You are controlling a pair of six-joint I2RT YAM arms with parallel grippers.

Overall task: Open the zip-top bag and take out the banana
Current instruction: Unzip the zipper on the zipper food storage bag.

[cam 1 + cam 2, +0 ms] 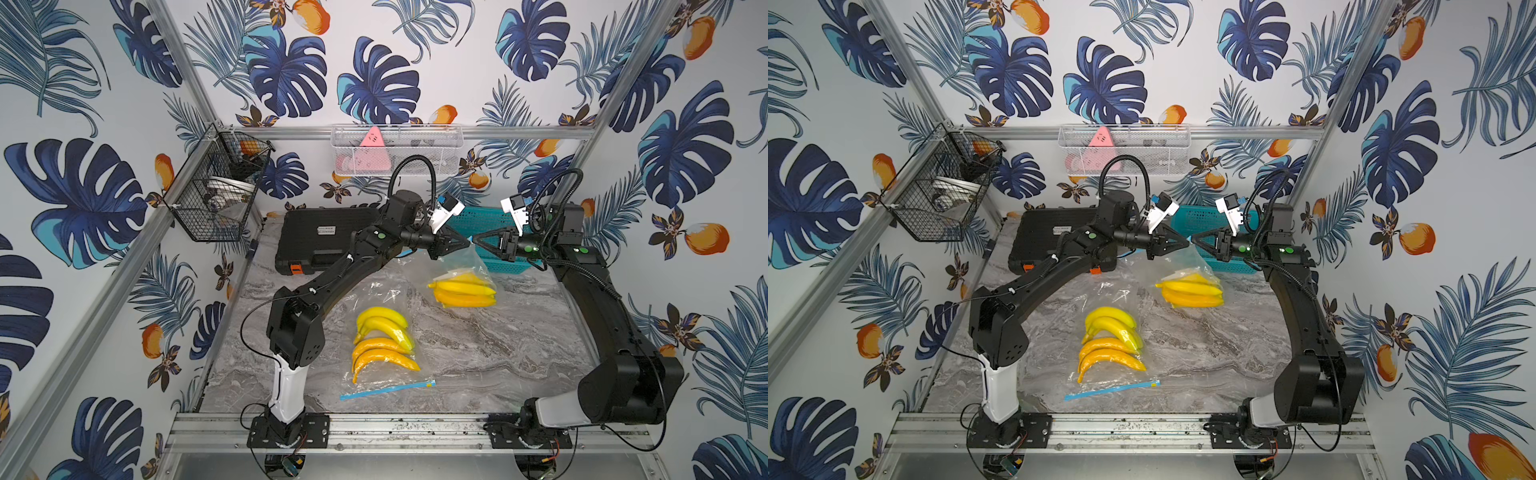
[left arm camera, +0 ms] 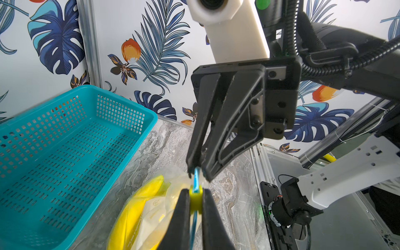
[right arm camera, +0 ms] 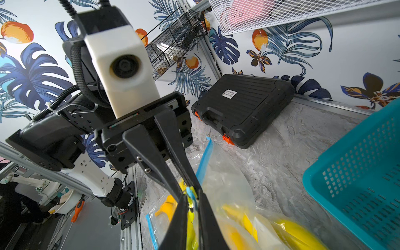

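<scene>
Yellow plastic marks the slider, clamped between the narrow jaws of the left gripper, while the right gripper is closing on the blue zip track just beside it. Between them the zip-top bag hangs above the marble table, with its bananas low inside. By my reading only the left grip is set and the track looks unopened, so the pull along the seal and the taking-out are yet to do. A teal basket sits close behind the grippers and a black case lies toward the left arm. A second bagged bunch occupies the middle, leaving bare marble toward the right arm's side.
</scene>
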